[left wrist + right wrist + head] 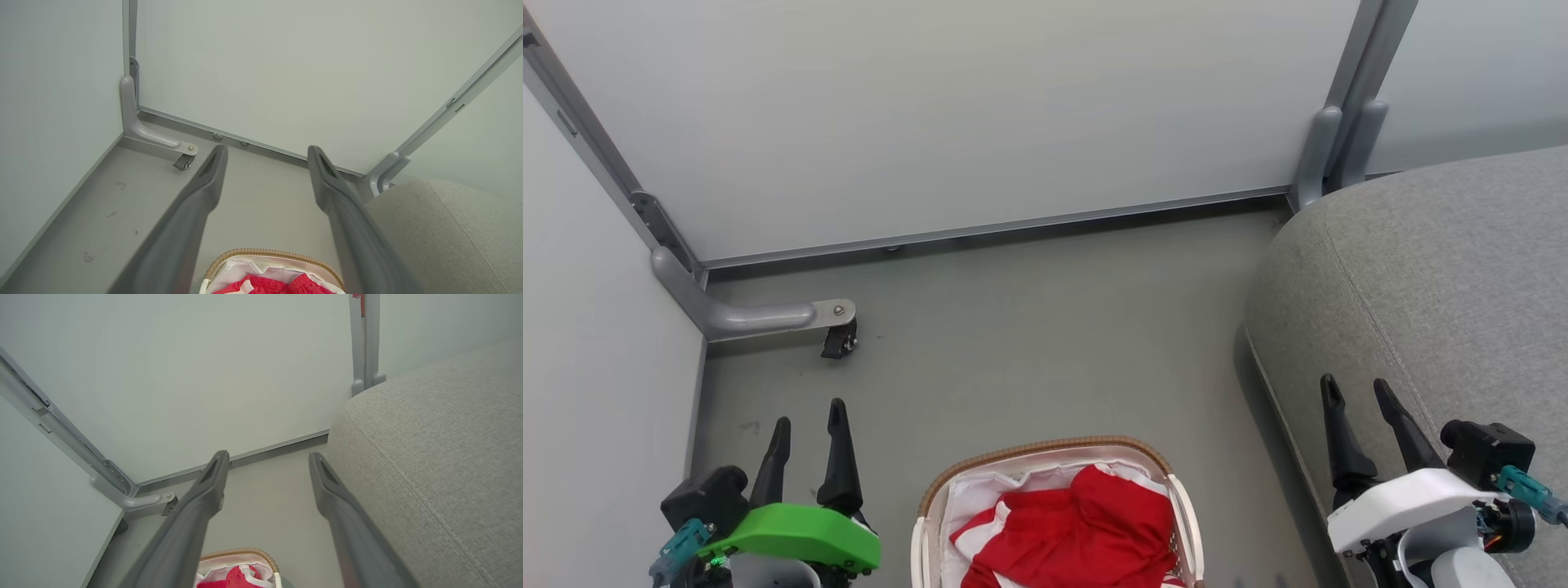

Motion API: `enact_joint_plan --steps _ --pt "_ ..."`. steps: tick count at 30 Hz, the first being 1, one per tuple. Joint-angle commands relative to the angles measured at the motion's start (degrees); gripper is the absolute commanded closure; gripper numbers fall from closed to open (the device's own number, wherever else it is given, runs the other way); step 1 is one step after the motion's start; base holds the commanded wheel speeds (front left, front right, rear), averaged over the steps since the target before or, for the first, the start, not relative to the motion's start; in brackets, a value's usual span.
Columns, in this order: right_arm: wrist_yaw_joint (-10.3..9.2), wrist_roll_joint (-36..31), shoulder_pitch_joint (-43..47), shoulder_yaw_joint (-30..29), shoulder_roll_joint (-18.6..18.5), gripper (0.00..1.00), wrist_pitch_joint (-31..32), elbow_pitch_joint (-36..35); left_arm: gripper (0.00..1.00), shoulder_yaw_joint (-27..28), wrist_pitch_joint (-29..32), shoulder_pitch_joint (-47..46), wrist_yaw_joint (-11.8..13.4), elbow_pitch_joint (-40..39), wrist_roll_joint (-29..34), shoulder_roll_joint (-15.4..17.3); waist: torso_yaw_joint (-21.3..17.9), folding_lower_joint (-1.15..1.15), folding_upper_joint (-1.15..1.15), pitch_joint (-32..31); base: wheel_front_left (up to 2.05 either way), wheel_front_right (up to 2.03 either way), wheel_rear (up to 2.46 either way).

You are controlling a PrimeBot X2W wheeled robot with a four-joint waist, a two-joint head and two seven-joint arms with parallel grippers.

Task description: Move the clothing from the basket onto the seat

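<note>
The clothing (1078, 527), one red heap with white stripes whose pieces cannot be counted, lies inside the one basket (1045, 447) on the floor (1029, 327). Left of the basket, the left gripper (809, 413) hangs with its two fingers spread, holding nothing. Right of the basket, the right gripper (1355, 382) is likewise spread and empty, against the edge of the one grey seat (1445, 286).

Bright, even, diffuse light; pale panels (980, 114) evenly lit, matte. Soft dark shadow on the floor (1029, 343) along the seat (1437, 278) base, lower right of head view. Wrist views paler, slightly washed; fingers (192, 220) blur out of focus toward bottom edge.
</note>
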Motion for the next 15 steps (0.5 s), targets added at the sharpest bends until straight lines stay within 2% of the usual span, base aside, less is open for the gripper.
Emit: enact_joint_plan --steps 1,15 --pt "0.03 -1.6 -0.7 0.1 -0.3 0.00 -0.5 -0.4 0.00 -0.1 -0.5 -0.2 0.2 -0.2 1.6 0.4 0.0 0.00 0.00 0.0 0.00 0.00 0.00" --pt "0.03 -8.8 -0.8 -0.2 -0.4 0.00 -2.3 -0.7 0.00 -1.0 -2.3 -0.4 0.6 2.1 7.3 0.5 0.3 0.00 0.00 0.2 0.00 0.00 0.00"
